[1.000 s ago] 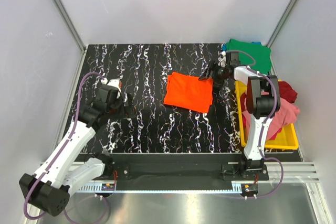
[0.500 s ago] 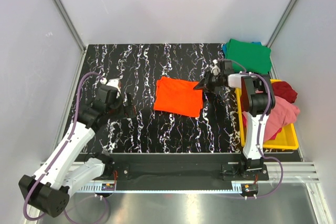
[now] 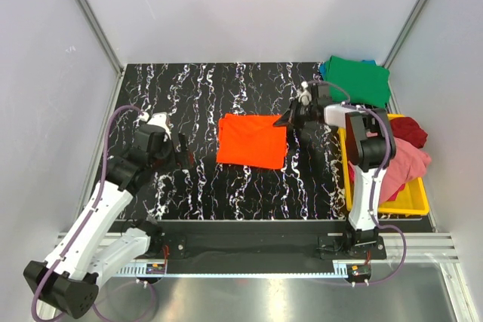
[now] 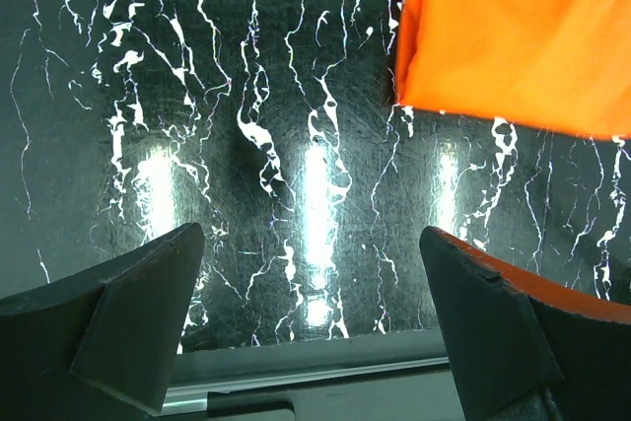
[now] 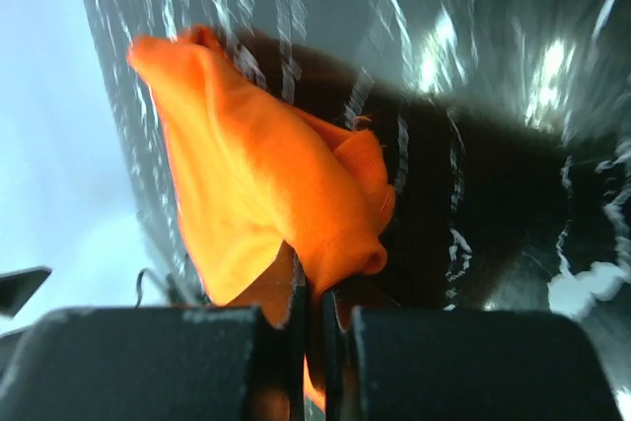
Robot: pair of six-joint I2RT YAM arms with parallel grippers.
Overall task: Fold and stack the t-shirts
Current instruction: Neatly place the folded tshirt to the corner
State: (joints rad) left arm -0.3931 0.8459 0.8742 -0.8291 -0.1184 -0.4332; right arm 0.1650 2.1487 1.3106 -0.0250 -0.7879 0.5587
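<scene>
Table: black top with white marbled streaks, filling the floor of a white-walled enclosure; both arm bases sit at its near edge.
Left arm: white and black, reaching from the near left corner up over the left part of the table.
Right arm: rises from the near right base beside the tray, then bends left toward the middle of the table.
Yellow tray: on the right side of the table, holding 2 loose shirts.
Orange t-shirt: folded into a flat, roughly square block at the middle of the table, between the 2 grippers. Its far right corner is lifted and bunched in the right wrist view. The left wrist view shows its near left corner lying flat.
Green t-shirt: folded flat at the far right corner of the table, just beyond the tray.
Pink t-shirt: crumpled in the tray, on the near side.
Dark red t-shirt: crumpled in the tray, at its far end, touching the pink one.
Blue t-shirt: only a thin edge shows from under the green one.
Right gripper: fingers pinched together on the orange t-shirt's far right corner, cloth caught between them.
Left gripper: jaws spread wide and holding nothing, above bare table left of the orange t-shirt and apart from it.
</scene>
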